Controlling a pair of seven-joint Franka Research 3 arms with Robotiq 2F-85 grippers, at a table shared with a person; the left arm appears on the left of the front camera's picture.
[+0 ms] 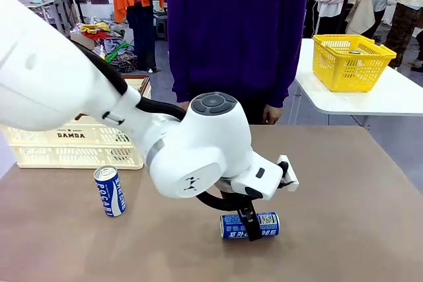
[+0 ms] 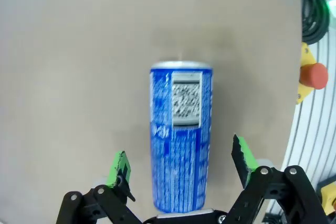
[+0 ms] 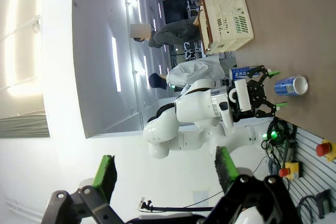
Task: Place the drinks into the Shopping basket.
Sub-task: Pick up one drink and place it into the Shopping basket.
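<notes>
Straddling a lying blue aluminium can, the left gripper gapes, bare brown tabletop around; upright blue can nine o'clock, cream slotted basket ten; right gripper spread, empty.

The Shopping basket sits at the far left of the counter. An upright can stands just near of it. A lying can rests near centre, well right of the upright one, between the spread fingers of the left claw. A person stands behind the far edge. Far right, another basket sits on a second counter.
</notes>
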